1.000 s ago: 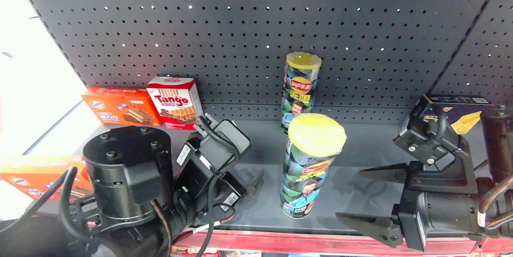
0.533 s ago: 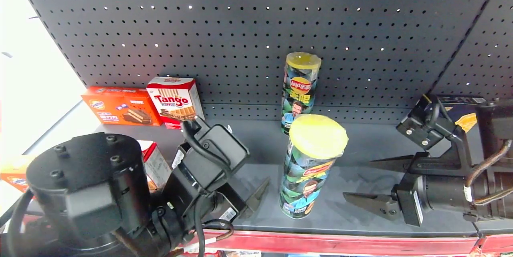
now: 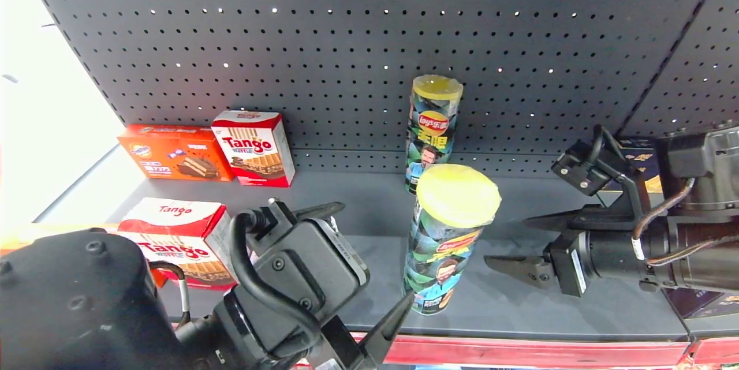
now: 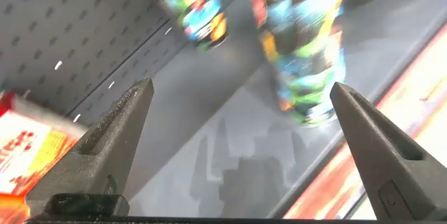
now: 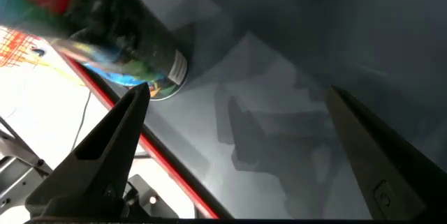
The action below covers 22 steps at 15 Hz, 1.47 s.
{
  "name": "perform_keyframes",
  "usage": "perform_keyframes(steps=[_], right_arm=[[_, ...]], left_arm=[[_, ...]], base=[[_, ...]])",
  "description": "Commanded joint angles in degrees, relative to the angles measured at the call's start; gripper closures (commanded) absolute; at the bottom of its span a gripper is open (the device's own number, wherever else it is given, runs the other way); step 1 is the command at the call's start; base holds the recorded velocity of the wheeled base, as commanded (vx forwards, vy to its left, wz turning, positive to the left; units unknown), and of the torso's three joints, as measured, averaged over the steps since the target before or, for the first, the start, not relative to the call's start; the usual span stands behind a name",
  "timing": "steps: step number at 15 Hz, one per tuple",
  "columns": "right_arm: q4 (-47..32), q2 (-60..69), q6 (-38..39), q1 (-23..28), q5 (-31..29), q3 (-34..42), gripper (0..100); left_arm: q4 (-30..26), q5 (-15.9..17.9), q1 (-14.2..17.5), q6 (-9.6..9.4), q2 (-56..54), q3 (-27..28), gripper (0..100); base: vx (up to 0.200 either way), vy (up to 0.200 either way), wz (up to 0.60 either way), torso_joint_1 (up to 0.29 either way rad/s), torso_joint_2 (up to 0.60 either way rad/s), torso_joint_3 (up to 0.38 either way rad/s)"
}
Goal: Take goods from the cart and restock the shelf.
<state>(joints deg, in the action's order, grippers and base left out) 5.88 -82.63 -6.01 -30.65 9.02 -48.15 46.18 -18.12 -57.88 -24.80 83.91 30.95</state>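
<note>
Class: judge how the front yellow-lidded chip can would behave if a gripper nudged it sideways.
The front chip can stands tall on a narrow base, so it would probably tip rather than slide. Being round, it would likely roll once down, perhaps over the nearby red shelf edge.

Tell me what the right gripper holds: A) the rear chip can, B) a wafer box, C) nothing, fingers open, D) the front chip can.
C: the right gripper has its fingers spread over bare shelf, apart from the front chip can.
</note>
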Motion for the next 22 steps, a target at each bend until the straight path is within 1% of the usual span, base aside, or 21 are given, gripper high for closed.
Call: perform_keyframes(steps=[1, 3, 4, 7, 8, 10, 13, 18, 22], right_arm=[[0.0, -0.6, -0.1, 0.1, 0.0, -0.1, 0], [0.0, -0.6, -0.1, 0.1, 0.0, 0.0, 0], [0.0, -0.6, -0.1, 0.1, -0.1, 0.2, 0], [0.0, -0.6, -0.1, 0.1, 0.0, 0.3, 0], [0.0, -0.6, -0.1, 0.0, 0.0, 0.3, 0], [0.0, -0.5, -0.1, 0.0, 0.0, 0.3, 0], [0.0, -0.6, -0.1, 0.0, 0.0, 0.5, 0], [0.0, -0.5, -0.1, -0.1, 0.0, 0.9, 0], [0.0, -0.5, -0.1, -0.2, 0.0, 1.0, 0]], left_arm=[[0.1, 0.7, -0.5, -0.08, 1.3, 0.1, 0], [0.1, 1.0, -0.3, -0.17, 2.6, 0.5, 0], [0.1, 1.0, 0.4, -0.52, 3.9, 1.0, 0], [0.1, 0.8, 1.6, -0.60, 6.7, 4.1, 0], [0.1, 0.7, 2.9, -1.22, 8.2, 5.7, 0], [0.1, 0.7, 4.2, -2.36, 8.9, 6.6, 0], [0.1, 0.6, 4.3, -2.27, 8.9, 6.3, 0], [0.3, 0.6, 5.9, -2.36, 9.5, 6.5, 0], [0.5, 0.5, 6.2, -2.36, 9.4, 6.1, 0]], base=[[0.000, 0.000, 0.00, 0.000, 0.00, 0.000], [0.000, 0.000, 0.00, 0.000, 0.00, 0.000], [0.000, 0.000, 0.00, 0.000, 0.00, 0.000], [0.000, 0.000, 0.00, 0.000, 0.00, 0.000], [0.000, 0.000, 0.00, 0.000, 0.00, 0.000], [0.000, 0.000, 0.00, 0.000, 0.00, 0.000], [0.000, 0.000, 0.00, 0.000, 0.00, 0.000], [0.000, 0.000, 0.00, 0.000, 0.00, 0.000], [0.000, 0.000, 0.00, 0.000, 0.00, 0.000]])
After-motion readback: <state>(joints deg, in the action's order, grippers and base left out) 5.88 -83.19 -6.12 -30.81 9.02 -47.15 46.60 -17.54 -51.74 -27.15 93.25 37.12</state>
